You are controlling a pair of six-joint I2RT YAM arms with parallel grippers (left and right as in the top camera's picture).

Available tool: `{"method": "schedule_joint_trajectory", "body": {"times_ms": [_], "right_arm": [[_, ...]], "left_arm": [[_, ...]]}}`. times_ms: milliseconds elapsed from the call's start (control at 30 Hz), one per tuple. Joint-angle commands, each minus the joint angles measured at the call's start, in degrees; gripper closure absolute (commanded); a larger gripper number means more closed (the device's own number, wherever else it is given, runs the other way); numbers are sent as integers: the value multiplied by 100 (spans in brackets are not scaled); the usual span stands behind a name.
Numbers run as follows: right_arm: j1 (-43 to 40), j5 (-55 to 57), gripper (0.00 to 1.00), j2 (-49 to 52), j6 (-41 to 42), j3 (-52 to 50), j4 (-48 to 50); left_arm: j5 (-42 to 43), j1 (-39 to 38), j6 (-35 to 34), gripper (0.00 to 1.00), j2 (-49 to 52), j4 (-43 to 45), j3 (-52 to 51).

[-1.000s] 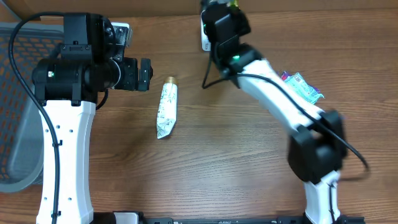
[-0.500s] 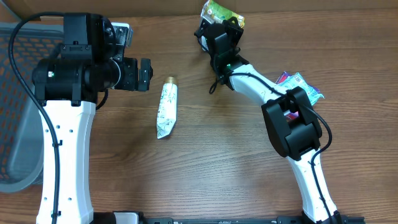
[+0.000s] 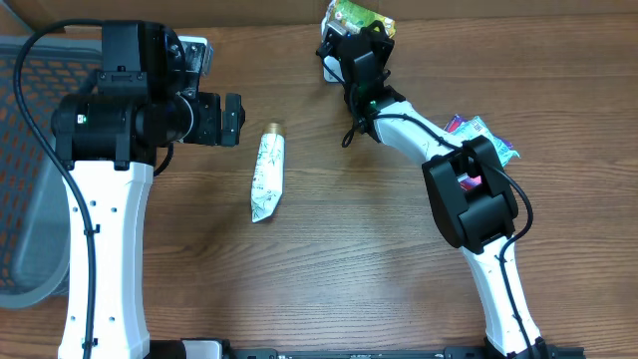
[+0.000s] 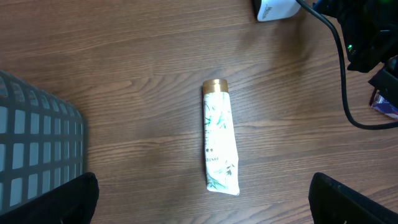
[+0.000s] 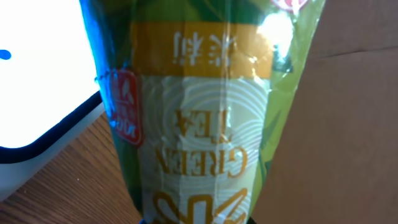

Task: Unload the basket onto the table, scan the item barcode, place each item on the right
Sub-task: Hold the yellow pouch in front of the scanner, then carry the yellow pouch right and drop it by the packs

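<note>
Grey mesh basket (image 3: 25, 199) far left. Left jaws wide apart, empty, idle above tabletop (image 3: 349, 259). White gold-capped tube (image 3: 267, 175) lies untouched. Right jaws clamped on green tea foil packet (image 3: 355, 16), still held up beside white scanner box (image 3: 328, 68); barcode presentation likely underway.

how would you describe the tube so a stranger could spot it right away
On the wooden table, look just right of the left gripper, between the arms. The tube lies flat there, white with a green leaf print and a gold cap; the packet in the right gripper is green and yellow.
</note>
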Motion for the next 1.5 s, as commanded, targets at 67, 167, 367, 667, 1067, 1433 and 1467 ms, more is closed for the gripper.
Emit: {"method": "schedule_joint_trajectory", "body": {"times_ms": [67, 167, 367, 667, 1067, 1433, 1467], "right_arm": [[-2, -2, 96, -42, 72, 136, 122], [2, 0, 96, -42, 76, 136, 122], [42, 118, 96, -127, 918, 136, 92], [251, -1250, 96, -1888, 4599, 136, -2973], [-844, -3947, 96, -2830, 9726, -118, -7178], [-973, -3700, 94, -2592, 10743, -2387, -5709], [-990, -3600, 87, -2592, 10784, -2505, -5639]], "left_arm": [[63, -22, -37, 0, 17, 9, 48], [61, -22, -37, 0, 17, 9, 48], [61, -22, -37, 1, 17, 9, 48], [61, -22, -37, 0, 17, 9, 48], [63, -22, -37, 0, 17, 9, 48], [63, -22, -37, 0, 17, 9, 48], [63, -22, -37, 1, 17, 9, 48]]}}
